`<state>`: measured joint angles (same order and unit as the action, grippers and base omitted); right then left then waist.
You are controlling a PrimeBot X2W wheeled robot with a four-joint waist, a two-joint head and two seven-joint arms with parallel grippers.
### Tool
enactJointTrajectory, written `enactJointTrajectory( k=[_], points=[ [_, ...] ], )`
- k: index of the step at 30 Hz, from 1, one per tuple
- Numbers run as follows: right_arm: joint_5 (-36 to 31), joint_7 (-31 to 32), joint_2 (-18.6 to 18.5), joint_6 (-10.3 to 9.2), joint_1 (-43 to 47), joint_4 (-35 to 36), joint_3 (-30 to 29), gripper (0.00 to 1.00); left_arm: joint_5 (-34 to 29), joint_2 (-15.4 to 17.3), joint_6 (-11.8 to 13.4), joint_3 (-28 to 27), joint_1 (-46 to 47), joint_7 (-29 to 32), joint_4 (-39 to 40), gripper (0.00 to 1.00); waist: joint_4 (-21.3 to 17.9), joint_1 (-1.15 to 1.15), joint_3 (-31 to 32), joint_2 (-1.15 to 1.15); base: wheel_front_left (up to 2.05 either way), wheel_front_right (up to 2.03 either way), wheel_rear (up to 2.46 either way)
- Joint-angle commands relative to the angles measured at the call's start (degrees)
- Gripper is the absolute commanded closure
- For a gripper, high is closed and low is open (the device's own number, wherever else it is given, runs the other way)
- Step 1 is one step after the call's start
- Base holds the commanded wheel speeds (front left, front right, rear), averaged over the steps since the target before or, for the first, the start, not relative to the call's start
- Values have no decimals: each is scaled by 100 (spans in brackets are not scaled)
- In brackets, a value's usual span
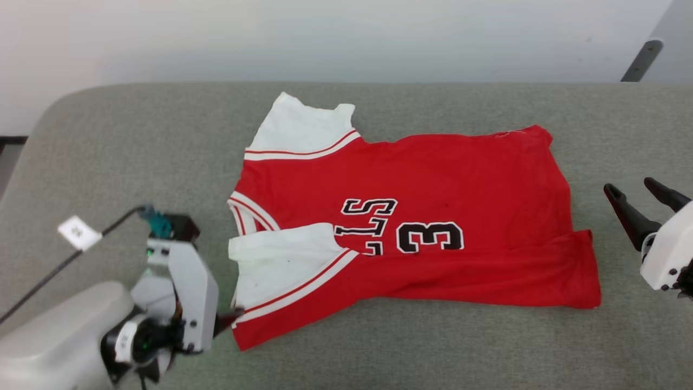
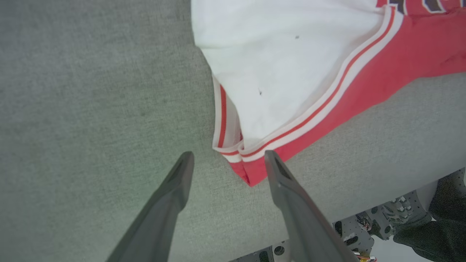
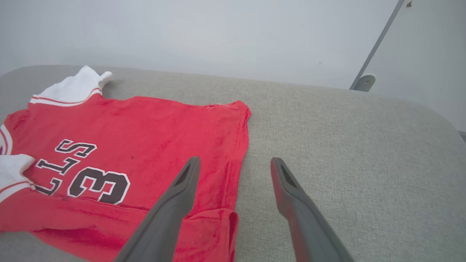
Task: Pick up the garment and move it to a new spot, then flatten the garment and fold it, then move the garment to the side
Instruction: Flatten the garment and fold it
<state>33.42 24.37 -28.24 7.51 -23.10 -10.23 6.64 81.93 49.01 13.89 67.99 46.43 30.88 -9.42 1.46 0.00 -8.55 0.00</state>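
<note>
The garment (image 1: 433, 179) lies on the grey padded surface (image 1: 135, 151), neck towards the robot's left and hem towards its right. Its near long edge is folded up over the front, so the near white sleeve (image 1: 281, 260) rests on the chest.

The left gripper (image 2: 229, 156) stands open with nothing clamped. In the left wrist view, the red corner of the fold, with its striped trim, lies just ahead of the two fingertips and partly between them. The left one of them does not touch the cloth; whether the right one does cannot be told.

The right gripper (image 3: 236, 160) is open too and empty. In the right wrist view, its left finger crosses in front of the hem while its right finger is over bare padding. In the head view it sits apart from the hem, off to the right.

The folded sleeve and edge cover part of the dark, white-outlined lettering; a "3" and some letters are readable. In the head view, the left gripper's fingers are mostly hidden behind its own wrist housing, and the right gripper is cut off by the picture's edge.
</note>
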Motion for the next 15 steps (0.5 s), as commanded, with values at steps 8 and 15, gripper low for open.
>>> enactJointTrajectory(
  k=[8, 15],
  points=[
    [-327, -20, 475, -5, 618, 583, -803, 0, 260, 82, 57, 45, -380, 99, -56, 0, -204, 0, 126, 0, 0, 0, 0],
    [-475, 185, 872, -4, 1086, 1260, -1266, 0, 365, -164, -262, -37, -501, -123, -679, 0, -365, 0, 84, 0, 0, 0, 0]
  ],
)
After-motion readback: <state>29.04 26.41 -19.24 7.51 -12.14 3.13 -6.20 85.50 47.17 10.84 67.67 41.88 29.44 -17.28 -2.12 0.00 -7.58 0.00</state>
